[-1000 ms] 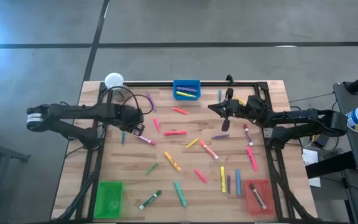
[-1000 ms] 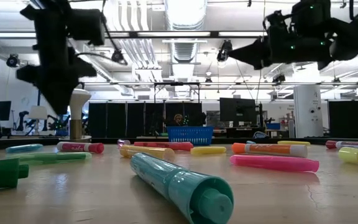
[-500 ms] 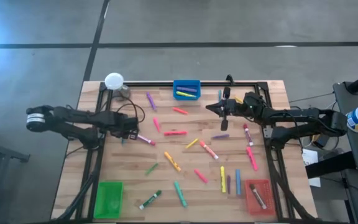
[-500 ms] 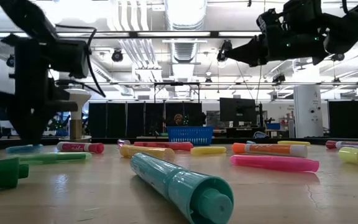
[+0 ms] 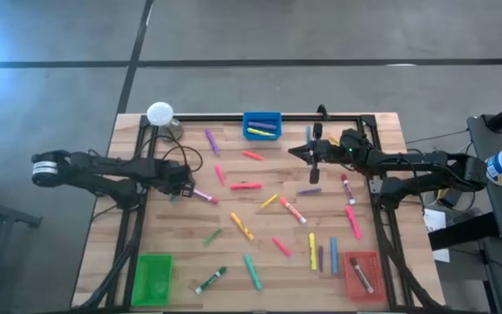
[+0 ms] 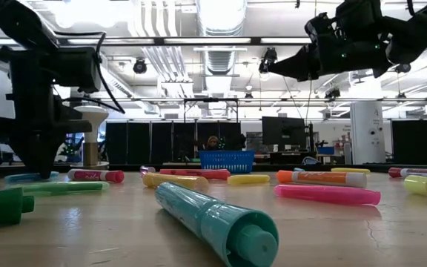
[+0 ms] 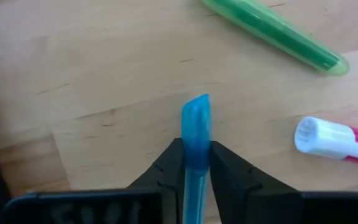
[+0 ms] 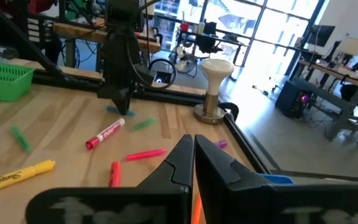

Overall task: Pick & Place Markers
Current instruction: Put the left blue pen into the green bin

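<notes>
Many markers lie scattered flat on the wooden table [image 5: 234, 262], among them a pink one [image 5: 245, 186], a yellow one [image 5: 241, 227] and a big teal one [image 6: 213, 222] near the low camera. My left gripper [image 5: 174, 190] stands at the table's left, pointing down, shut on a light blue marker [image 7: 196, 124]. Over the far right part of the table my right gripper [image 5: 295, 150] hangs high, level and shut, with nothing I can see in it. My left gripper pinches the blue marker by its two long sides [image 7: 196, 152] between its two fingers. The fingers [image 7: 169, 168] come from above, pointing down, and lie across it. One end of the marker [image 7: 197, 102] juts out past the fingertips. The marker lies on the table [image 6: 21, 177].
A blue tray [image 5: 261, 125] with markers stands at the far edge, a green tray [image 5: 153, 277] at the near left, a red tray [image 5: 363, 275] at the near right. A white-topped stand [image 5: 159, 113] is at the far left corner. A red-and-white marker [image 7: 337, 140] and a green one [image 7: 272, 31] lie close by.
My left gripper has sunk from well above the table down onto the blue marker at the table's left. The markers have kept their places.
</notes>
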`<state>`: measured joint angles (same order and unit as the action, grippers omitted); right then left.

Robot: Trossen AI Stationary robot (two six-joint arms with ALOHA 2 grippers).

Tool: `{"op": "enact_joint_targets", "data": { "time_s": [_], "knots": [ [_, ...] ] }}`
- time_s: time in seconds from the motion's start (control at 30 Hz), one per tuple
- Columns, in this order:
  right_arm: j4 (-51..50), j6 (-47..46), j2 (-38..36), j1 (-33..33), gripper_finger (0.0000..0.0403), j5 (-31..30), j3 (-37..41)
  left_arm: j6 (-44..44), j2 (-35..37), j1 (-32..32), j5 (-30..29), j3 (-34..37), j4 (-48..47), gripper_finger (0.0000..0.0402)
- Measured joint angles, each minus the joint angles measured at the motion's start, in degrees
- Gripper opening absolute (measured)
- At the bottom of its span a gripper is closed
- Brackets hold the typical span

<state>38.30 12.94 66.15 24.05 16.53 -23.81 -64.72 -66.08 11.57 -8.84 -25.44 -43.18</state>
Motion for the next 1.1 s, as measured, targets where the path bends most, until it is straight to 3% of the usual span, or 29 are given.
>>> {"op": "enact_joint_targets", "data": {
  "time_s": [0.27,0.47,0.73,0.97,1.1],
  "knots": [
    [-0.48,0.07,-0.04,-0.04,0.0008,-0.02,-0.24,3.94,-0.14,-0.42,-0.72,-8.01,-2.23,0.0035],
    [-2.56,-2.8,-0.04,-0.2,0.0008,0.02,0.94,1.99,-0.17,-5.7,-0.33,-19.39,-10.2,0.0039],
    [-1.62,-4.92,-0.04,-0.2,0.0009,0.04,5.05,-19.28,-0.2,-27.61,0.79,-31.46,-16.72,0.0038],
    [-0.73,-4.62,-0.04,-0.17,0.0008,0.04,5.39,-44.27,-4.95,-50.62,-2.37,-32.58,-16.95,0.0038],
    [-0.67,-5.28,-0.04,-0.2,0.0009,0.04,5.48,-54.71,-10.05,-59.89,0.79,-32.52,-16.87,0.0038]
  ]
}}
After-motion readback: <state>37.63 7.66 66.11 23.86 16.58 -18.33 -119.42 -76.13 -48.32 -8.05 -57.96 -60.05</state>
